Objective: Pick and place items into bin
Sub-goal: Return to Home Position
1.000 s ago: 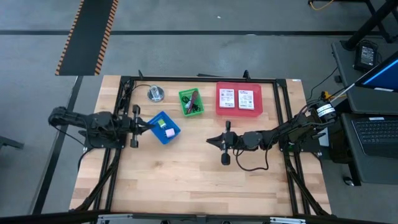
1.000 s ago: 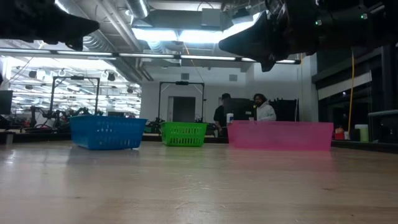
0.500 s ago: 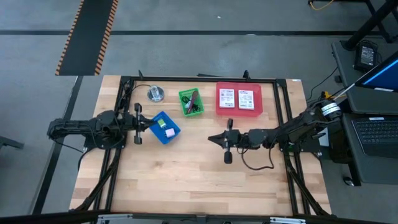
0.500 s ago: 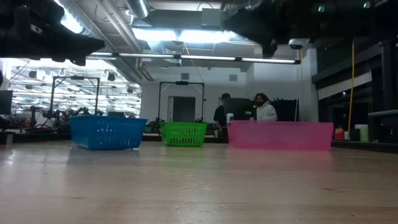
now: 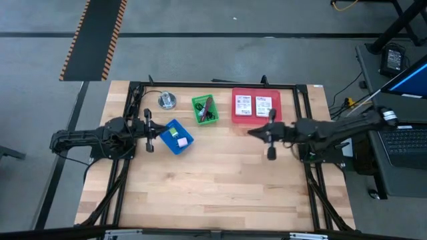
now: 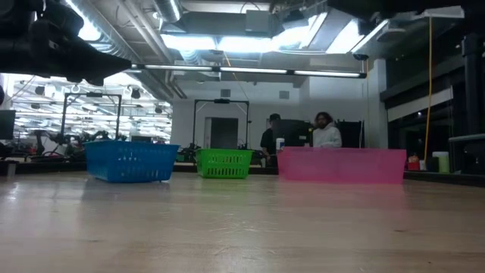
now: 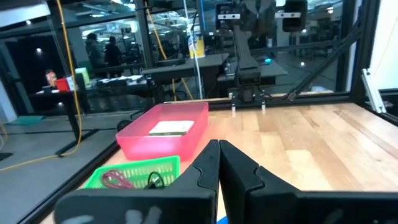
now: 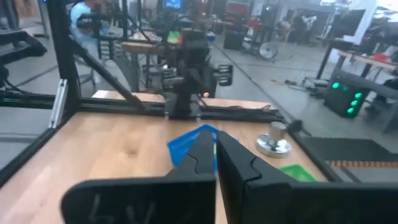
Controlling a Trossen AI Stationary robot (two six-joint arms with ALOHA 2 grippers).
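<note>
**Left claw** [image 5: 157,131] [image 7: 218,152]: the fingers are pressed together with nothing between them. It is held above the table [image 5: 200,193], with its tip just beside the blue bin [image 5: 183,129] [image 6: 131,162] on the left arm's side.

**Right claw** [image 5: 253,133] [image 8: 215,144]: the fingers are likewise closed and empty. It is well apart from the blue bin, on the side opposite the left claw, and its tip points toward that bin.

**Contents of the blue bin:** a green block [image 5: 172,133] and a pink cube [image 5: 181,142] lie close together inside. Both are near the left claw's tip but not touching it.

**Green bin** [image 5: 196,107] [image 6: 223,164]: it stands close to the blue bin, between that bin and the pink bin [image 5: 256,120] [image 6: 341,165]. Inside are a dark red cord [image 5: 207,106] [image 7: 112,179] and a black cable [image 5: 209,117] [image 7: 154,180], clear of both claws.

**Pink bin:** of the three bins it stands farthest from the blue bin. Two white packets [image 5: 244,105] [image 5: 264,105] lie flat and side by side inside it. The right claw is nearer to them than the left claw is, but it stays outside the bin wall.

**Round metal object** [image 5: 167,101] [image 8: 274,144]: it rests on the table near the blue bin. It is beside the green bin, on the side away from the pink bin.

**Background, low view:** two people [image 6: 326,130] appear in the room beyond the pink bin.
</note>
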